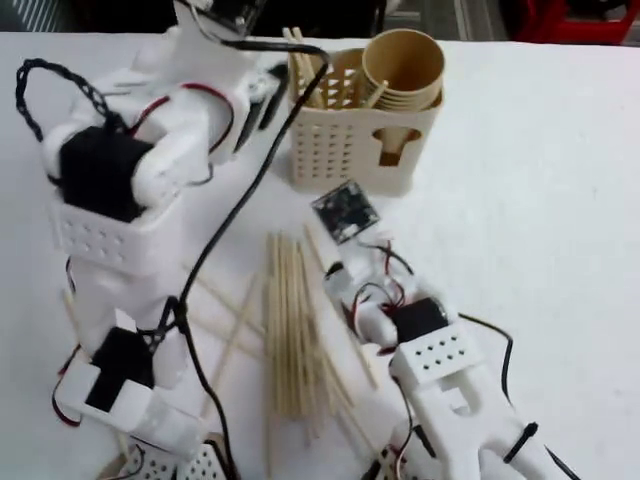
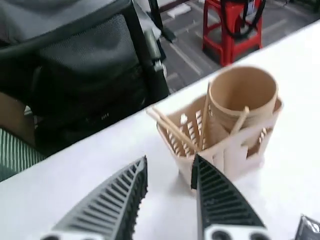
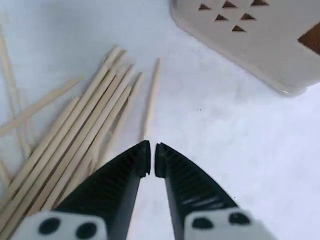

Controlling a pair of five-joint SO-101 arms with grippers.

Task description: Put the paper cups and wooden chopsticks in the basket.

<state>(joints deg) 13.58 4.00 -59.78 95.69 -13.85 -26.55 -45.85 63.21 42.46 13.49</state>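
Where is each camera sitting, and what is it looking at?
High view: above the table, looking down on left arm, right arm, basket, chopsticks.
Left wrist view: on that arm, facing the basket past the left gripper.
Right wrist view: on that arm, facing chopsticks past the right gripper.
All three share the basket.

Spread hand (image 2: 170,158), basket (image 2: 235,156) holding cups (image 2: 243,95), chopsticks (image 2: 170,127)

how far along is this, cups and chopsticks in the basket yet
Done: the paper cups sit stacked in the basket, a few chopsticks beside them. In hand: nothing; the left gripper is open near the basket, the right gripper shut above the table. Left: the loose chopsticks piled there.
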